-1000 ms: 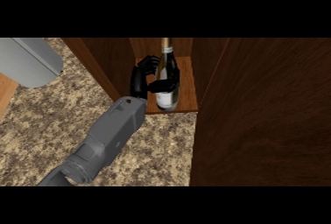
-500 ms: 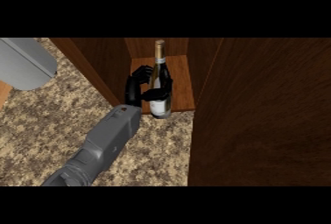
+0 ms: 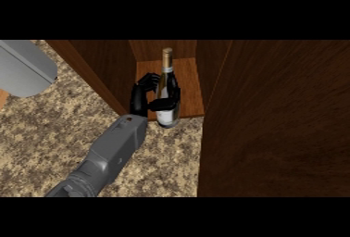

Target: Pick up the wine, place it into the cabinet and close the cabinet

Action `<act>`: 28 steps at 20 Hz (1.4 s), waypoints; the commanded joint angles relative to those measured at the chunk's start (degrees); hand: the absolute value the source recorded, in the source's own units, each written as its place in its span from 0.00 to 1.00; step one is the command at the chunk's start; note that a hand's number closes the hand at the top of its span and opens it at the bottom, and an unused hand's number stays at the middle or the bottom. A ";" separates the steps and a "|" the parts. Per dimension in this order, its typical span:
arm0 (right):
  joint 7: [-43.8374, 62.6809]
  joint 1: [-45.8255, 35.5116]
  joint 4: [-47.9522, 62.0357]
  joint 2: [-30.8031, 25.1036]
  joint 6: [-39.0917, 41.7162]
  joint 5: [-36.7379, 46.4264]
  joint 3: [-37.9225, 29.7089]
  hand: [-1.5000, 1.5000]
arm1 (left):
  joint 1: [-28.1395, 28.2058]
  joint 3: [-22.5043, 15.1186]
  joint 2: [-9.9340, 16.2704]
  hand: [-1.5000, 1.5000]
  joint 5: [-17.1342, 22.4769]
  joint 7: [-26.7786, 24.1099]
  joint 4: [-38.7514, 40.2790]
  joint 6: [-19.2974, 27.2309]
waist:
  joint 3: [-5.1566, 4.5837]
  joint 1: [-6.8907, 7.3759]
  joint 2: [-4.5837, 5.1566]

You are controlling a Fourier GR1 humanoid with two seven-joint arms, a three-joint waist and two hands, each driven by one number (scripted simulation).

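Barely shifted from half a second back: wine bottle (image 3: 167,88) a touch more upright than before, neck up toward the cabinet's back, base at the front lip of the shelf. Held at the front edge of the open compartment between two dark wood walls. Left hand (image 3: 145,92) curled round the bottle's lower body from the left side, black thumb across the front, fingers reaching round behind the glass. Grey forearm coming in diagonally from bottom left across the speckled desk (image 3: 41,134). Cabinet door (image 3: 273,120) swung open at right, filling much of that side of the view. Grey rounded object (image 3: 24,67) at upper left on the desk, well apart from the cabinet. Right hand nowhere in view. Bottle not yet released; door not yet closed.
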 commanded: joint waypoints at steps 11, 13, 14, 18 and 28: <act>0.64 -1.18 0.24 -1.08 0.21 -2.22 -0.91 0.00 | -6.90 2.68 -0.01 1.00 1.42 -1.05 4.39 -0.81 | -0.01 -0.47 0.48; -2.02 2.39 1.10 -0.86 3.22 -3.02 -2.18 0.00 | -8.99 3.47 -0.01 1.00 1.88 0.43 5.24 -0.63 | 0.11 -1.27 0.55; -1.29 0.93 0.64 0.53 0.87 -1.16 -0.70 0.00 | -10.34 3.12 -0.01 1.00 1.11 0.95 6.12 -1.67 | 0.06 0.05 0.34; -0.05 2.33 -0.94 -0.26 1.43 -0.96 -0.31 0.00 | -11.20 2.86 0.00 1.00 0.47 0.81 7.27 -0.90 | 0.05 -0.51 0.44; -2.81 1.97 1.48 -0.92 3.76 -2.02 -2.27 0.00 | -14.99 4.36 2.47 1.00 0.82 1.56 9.73 0.03 | 0.11 -0.49 0.86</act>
